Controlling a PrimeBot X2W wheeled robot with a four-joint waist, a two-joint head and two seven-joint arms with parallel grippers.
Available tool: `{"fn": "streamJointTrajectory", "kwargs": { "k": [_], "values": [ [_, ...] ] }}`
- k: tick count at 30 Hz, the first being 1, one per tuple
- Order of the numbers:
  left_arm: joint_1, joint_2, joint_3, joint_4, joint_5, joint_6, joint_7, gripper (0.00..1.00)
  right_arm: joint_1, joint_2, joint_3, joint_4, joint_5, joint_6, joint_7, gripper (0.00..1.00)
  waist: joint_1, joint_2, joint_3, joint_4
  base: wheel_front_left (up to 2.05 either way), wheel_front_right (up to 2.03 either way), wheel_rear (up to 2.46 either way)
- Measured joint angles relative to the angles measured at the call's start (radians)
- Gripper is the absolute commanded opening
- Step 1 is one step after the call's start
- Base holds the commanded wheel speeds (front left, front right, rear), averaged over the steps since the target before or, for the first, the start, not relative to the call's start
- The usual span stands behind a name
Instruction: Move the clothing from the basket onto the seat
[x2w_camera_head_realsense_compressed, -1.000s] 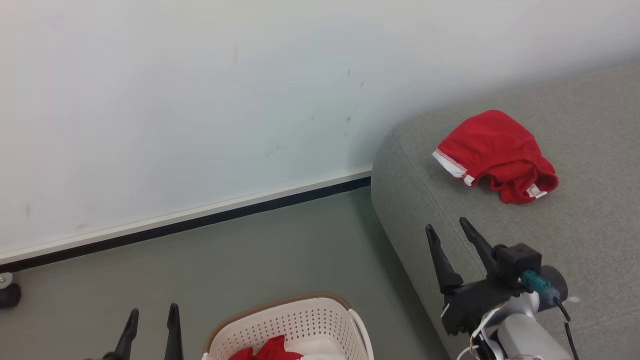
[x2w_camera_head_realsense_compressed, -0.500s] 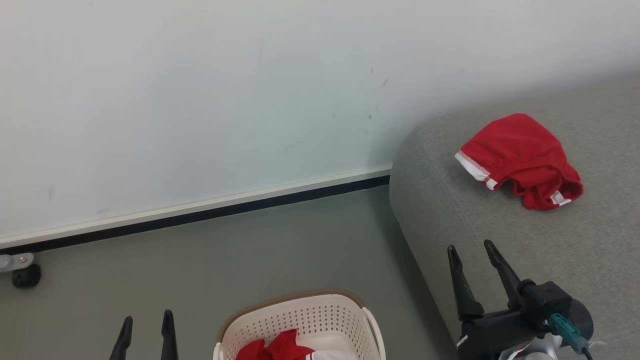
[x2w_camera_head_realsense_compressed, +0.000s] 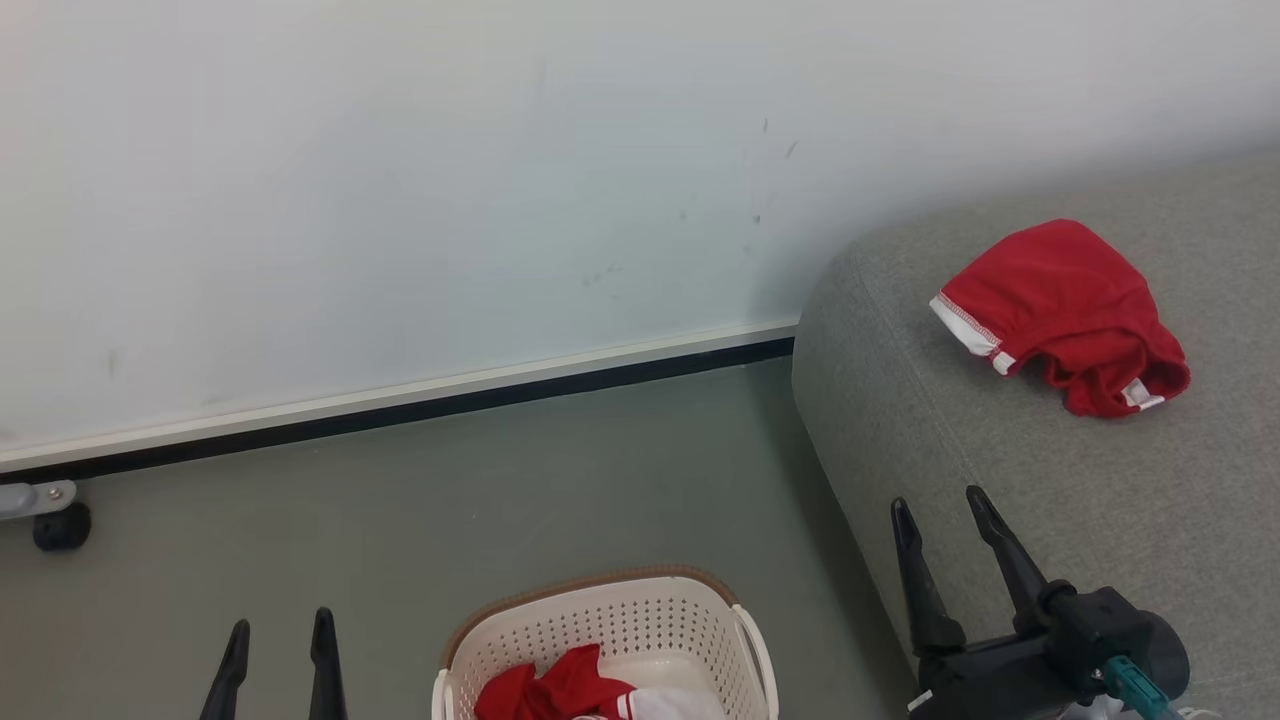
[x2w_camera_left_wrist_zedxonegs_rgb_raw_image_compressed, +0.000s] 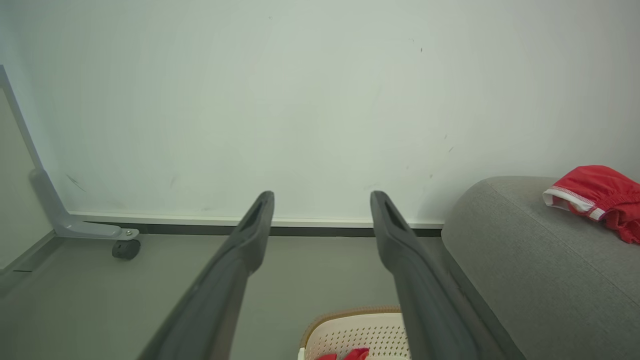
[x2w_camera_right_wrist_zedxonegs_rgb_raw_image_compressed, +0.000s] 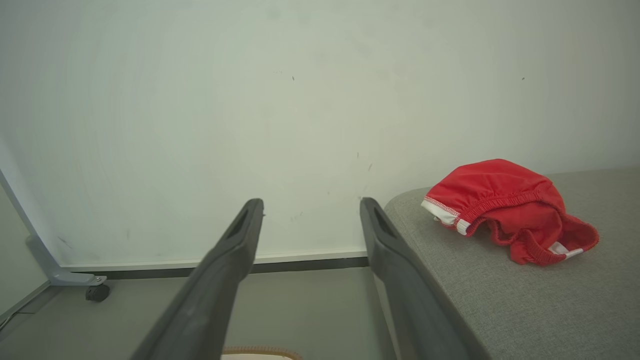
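Matte black left end effector (x2w_camera_head_realsense_compressed: 281, 620) and right end effector (x2w_camera_head_realsense_compressed: 938, 500), tapered fingers (x2w_camera_head_realsense_compressed: 1010, 560), teal plug (x2w_camera_head_realsense_compressed: 1125, 680).

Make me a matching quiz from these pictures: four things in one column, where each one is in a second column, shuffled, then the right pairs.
1 basket
2 red garment
3 caster wheel
4 right hand

A lying on the grey seat
B on the floor by the wall, far left
C on the floor, red clothing inside
D open and empty, near the seat's edge

Pairs: 1C, 2A, 3B, 4D
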Motion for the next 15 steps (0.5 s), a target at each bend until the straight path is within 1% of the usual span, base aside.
{"fn": "streamJointTrajectory", "kwargs": {
  "k": [3, 15],
  "values": [
    [0.000, 0.003, 0.005, 0.001, 0.013, 0.002, 0.000, 1.00, 0.003, 0.001, -0.002, -0.009, -0.003, -0.007, 0.000, 1.00, 0.0000, 0.0000, 0.004, -0.001, 0.00, 0.00, 0.00],
    [-0.001, 0.003, 0.009, 0.001, 0.016, 0.002, 0.000, 1.00, 0.004, 0.000, -0.015, -0.038, -0.005, -0.009, 0.000, 1.00, 0.0000, 0.0000, 0.019, -0.003, 0.00, 0.00, 0.00]
  ]
}}
